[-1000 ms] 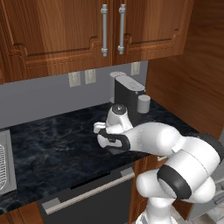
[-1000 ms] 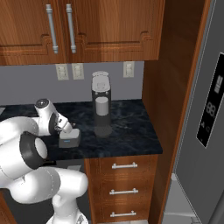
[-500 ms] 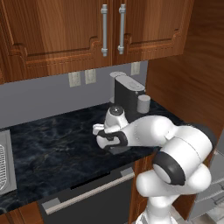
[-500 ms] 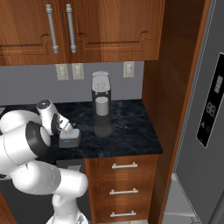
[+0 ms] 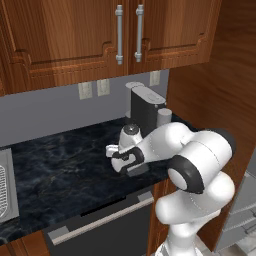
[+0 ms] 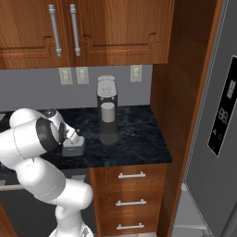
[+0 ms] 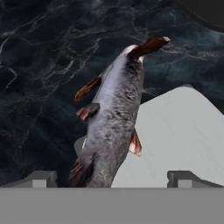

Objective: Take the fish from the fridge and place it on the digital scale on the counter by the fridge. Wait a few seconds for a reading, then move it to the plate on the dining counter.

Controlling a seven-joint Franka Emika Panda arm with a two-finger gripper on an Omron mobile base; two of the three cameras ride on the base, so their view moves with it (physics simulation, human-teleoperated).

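End effector point(image 7: 111, 179) over lengthwise fish point(image 7: 113, 122)

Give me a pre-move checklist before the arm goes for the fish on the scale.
1. Fish on the digital scale: ok. It lies along the pale top's edge, and its far end overhangs the counter.
2. Gripper lined up with the fish: ok, its near end sits between the fingers.
3. Gripper open: ok; the fingers stand wide apart, clear of the fish.
4. Coffee machine clear of the scale: ok, it stands beside it, apart.
5. Scale reading: cannot tell, the display is too small.
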